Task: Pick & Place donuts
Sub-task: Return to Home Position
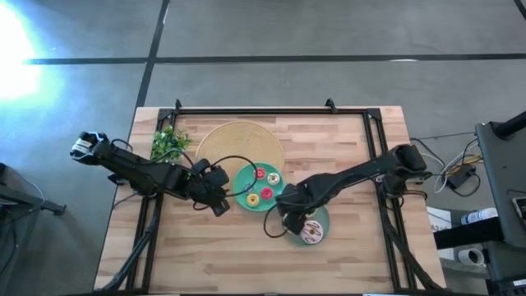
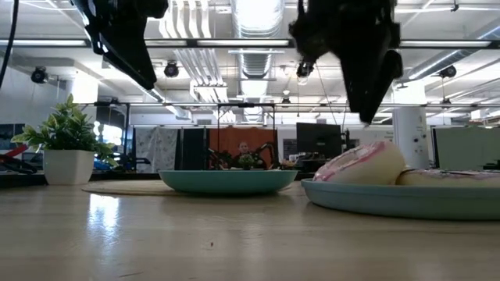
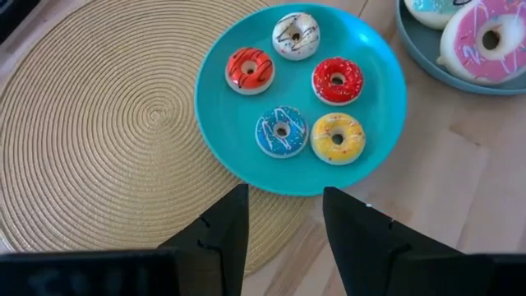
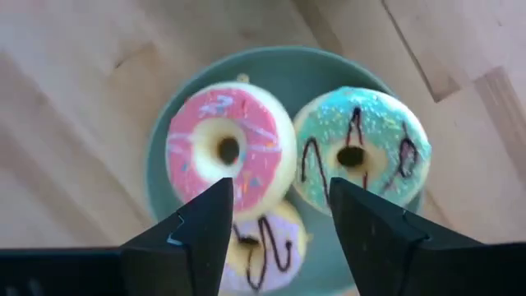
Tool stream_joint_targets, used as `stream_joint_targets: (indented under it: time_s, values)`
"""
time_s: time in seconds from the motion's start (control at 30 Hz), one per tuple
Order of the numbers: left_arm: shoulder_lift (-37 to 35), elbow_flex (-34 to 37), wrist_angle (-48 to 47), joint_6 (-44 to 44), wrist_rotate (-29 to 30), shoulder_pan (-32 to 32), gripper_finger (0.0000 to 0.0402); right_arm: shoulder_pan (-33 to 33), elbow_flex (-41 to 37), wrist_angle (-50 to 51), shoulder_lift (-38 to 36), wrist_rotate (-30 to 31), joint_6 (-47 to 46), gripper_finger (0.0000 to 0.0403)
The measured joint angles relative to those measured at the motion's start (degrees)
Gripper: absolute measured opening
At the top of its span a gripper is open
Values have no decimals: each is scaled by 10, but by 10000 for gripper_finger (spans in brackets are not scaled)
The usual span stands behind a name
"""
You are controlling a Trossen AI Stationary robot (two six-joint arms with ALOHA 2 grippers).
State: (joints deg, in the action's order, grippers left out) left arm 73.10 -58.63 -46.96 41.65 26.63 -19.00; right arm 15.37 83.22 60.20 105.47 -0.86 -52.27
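Large frosted toy donuts (image 4: 193,156) fill the grey-green round plate (image 4: 263,70), at 4 o'clock of the turquoise plate (image 3: 222,123). Right gripper (image 4: 275,193) above them and left gripper (image 3: 283,193) both stand with jaws apart and empty. Lift vertically before retracting.

On the table (image 1: 353,140), the woven mat (image 1: 230,141) lies midway along the back edge, with the potted plant (image 1: 168,141) just left of it. One plate (image 3: 378,107) overlaps the mat's front right rim and carries five small donuts (image 3: 337,80), all apart. A second plate (image 4: 160,164) sits just right, nearer the front edge, holding three large donuts (image 4: 362,152), one partly under another. My left gripper (image 3: 284,189) hangs just left of the first plate, and my right gripper (image 4: 279,182) hangs above the second.
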Motion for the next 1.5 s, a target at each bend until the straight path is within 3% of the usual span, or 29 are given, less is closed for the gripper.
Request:
stream_joint_targets:
  time_s: [0.23, 0.37, 0.5, 0.6, 0.73, 0.83, 0.97, 1.07, 1.17, 1.3, 1.5]
  values:
    - [-8, 0, 7, -3, -11, -3, 131, 43, -1, 52, -103, 127, -14, 195]
    - [-27, 3, 14, -49, -74, -6, 131, 59, -12, 51, -166, 143, -4, 190]
    - [-54, 26, 53, -100, -142, 3, 131, 67, -27, 115, -229, 220, 21, 181]
    - [-72, 34, 47, -66, -131, 10, 131, 63, -26, 140, -276, 232, 18, 176]
    - [-94, 37, 24, 20, -128, 12, 131, 61, -23, 128, -334, 218, -57, 173]
    - [-99, 40, 69, 4, -129, 4, 131, 70, -35, 61, -376, 229, -41, 175]
    - [-107, 93, 244, -60, -174, 3, 131, 80, -103, -152, -425, 251, 87, 179]
    - [-107, 163, 406, -72, -247, 15, 131, 80, -196, -302, -457, 205, 134, 180]
    - [-109, 219, 530, -70, -297, 32, 131, 80, -298, -380, -485, 165, 110, 178]
    - [-144, 234, 526, -86, -333, 81, 131, 76, -382, -390, -551, 154, 56, 175]
    - [-247, 244, 458, -149, -349, 166, 131, 76, -453, -394, -672, 195, 90, 178]
